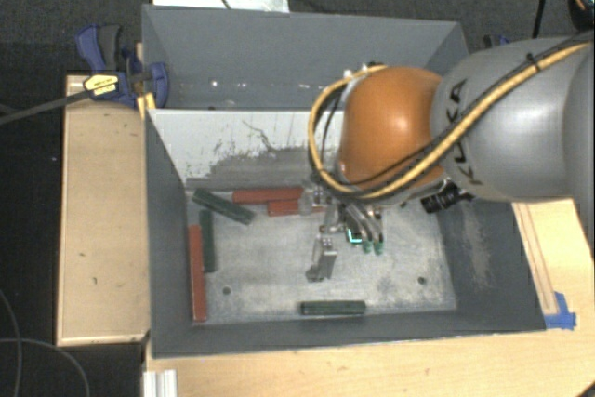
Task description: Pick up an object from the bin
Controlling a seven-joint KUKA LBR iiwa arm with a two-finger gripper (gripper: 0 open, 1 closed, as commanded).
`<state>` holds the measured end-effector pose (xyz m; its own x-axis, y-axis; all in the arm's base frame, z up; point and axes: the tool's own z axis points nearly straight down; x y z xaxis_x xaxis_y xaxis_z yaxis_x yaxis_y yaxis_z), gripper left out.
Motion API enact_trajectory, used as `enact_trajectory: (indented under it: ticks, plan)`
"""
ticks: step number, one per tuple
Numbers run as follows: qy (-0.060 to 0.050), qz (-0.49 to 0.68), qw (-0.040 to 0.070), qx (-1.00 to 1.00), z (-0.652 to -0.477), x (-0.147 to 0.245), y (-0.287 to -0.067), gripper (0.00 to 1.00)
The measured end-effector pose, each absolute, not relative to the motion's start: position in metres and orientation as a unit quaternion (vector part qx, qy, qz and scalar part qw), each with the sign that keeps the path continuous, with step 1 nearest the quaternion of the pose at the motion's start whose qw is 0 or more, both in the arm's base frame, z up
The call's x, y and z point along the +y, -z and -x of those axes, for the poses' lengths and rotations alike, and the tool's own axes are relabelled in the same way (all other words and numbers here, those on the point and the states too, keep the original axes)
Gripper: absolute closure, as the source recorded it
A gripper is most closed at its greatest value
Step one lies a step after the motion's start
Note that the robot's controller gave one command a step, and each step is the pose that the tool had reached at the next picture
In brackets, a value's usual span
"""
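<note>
At least five loose pieces counted in grey metal bin (297, 60)

Three are dark green: a tilted green bar (223, 207) near the back left, an upright green bar (206, 244) just inside the left wall, and a front green bar (332, 308) lying crosswise. Two are red-brown: a long red bar (196, 279) along the left wall and a back red bar (260, 196); whether the short reddish stub at its right end is a third cannot be told. One grey gripper finger hangs over mid-floor.
</note>
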<state>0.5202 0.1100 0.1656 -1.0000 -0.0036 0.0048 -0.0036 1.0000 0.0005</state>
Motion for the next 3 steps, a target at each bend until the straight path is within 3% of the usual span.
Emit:
enact_trajectory:
  ticks: [1,2,3]
  plan:
    - [-0.001,-0.017,-0.001,-1.0,-0.58,0.054,-0.07,0.0]
    - [0.0,-0.08,-0.003,-0.997,-0.593,0.034,-0.071,0.0]
    - [0.001,-0.008,-0.002,-1.0,-0.593,0.021,-0.071,0.0]
